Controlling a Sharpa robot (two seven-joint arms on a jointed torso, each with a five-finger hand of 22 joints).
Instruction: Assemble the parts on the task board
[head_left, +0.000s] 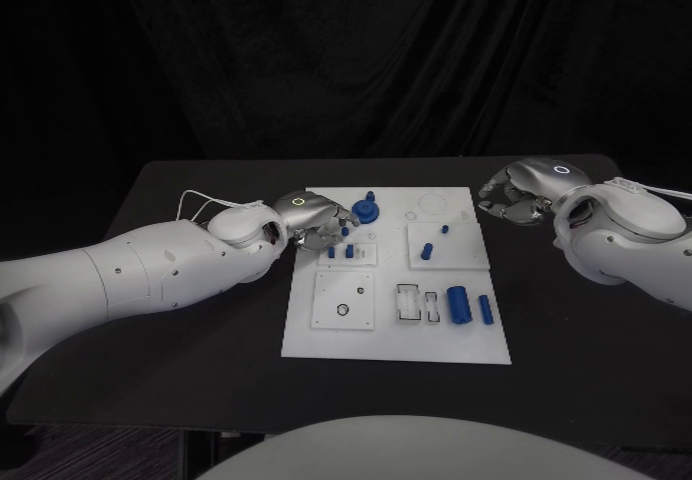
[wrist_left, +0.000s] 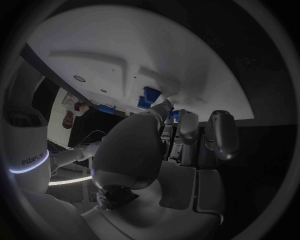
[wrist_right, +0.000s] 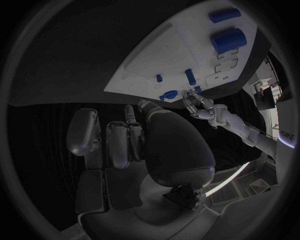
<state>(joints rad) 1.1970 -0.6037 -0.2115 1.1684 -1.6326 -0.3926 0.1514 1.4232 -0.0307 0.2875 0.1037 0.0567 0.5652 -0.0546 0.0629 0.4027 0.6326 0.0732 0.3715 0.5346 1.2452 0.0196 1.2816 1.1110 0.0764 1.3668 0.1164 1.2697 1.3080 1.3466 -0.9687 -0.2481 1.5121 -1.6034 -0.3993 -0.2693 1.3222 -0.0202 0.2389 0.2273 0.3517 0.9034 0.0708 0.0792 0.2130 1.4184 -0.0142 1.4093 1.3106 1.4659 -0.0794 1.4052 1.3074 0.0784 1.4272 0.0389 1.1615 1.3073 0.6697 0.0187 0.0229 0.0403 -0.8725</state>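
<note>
The white task board (head_left: 397, 345) lies in the middle of the black table. My left hand (head_left: 315, 217) hangs over its far left part, fingertips (wrist_left: 167, 104) at a small blue peg (head_left: 345, 232), beside a round blue part (head_left: 366, 210). Whether the peg is pinched stays hidden. More blue pegs (head_left: 332, 252) stand just in front of the hand. A thick blue cylinder (head_left: 459, 303) and a thin one (head_left: 486, 310) lie at the right. My right hand (head_left: 516, 192) hovers off the board's far right corner, holding nothing, fingers (wrist_right: 119, 142) side by side.
Two more blue pegs (head_left: 428, 250) stand on a raised square of the board. A black ring outline (head_left: 343, 308) and empty slots (head_left: 411, 302) mark its near part. Black table (head_left: 188, 330) stretches on both sides; a dark curtain hangs behind.
</note>
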